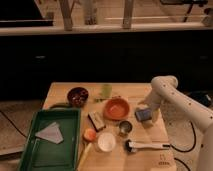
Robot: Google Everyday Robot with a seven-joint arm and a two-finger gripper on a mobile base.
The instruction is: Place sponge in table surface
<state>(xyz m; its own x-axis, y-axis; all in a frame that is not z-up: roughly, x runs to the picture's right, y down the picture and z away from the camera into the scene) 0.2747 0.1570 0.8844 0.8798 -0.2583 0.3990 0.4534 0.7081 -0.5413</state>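
The blue sponge (143, 115) sits at the right side of the light tan wooden table surface (60, 94), right of the orange bowl (116, 108). My gripper (145, 112) is at the end of the white arm (165, 90), directly over the sponge. The sponge looks to be at or just above the tabletop. A small dark logo (162, 161) marks the table's front right corner.
A green tray (35, 155) with a grey cloth (51, 133) stands at the front left. A dark bowl (77, 96), a green cup (106, 90), a dark block with a light stripe (95, 120), a metal cup (124, 128), a white cup (106, 141), an orange fruit (89, 134) and a white-handled brush (145, 146) lie around.
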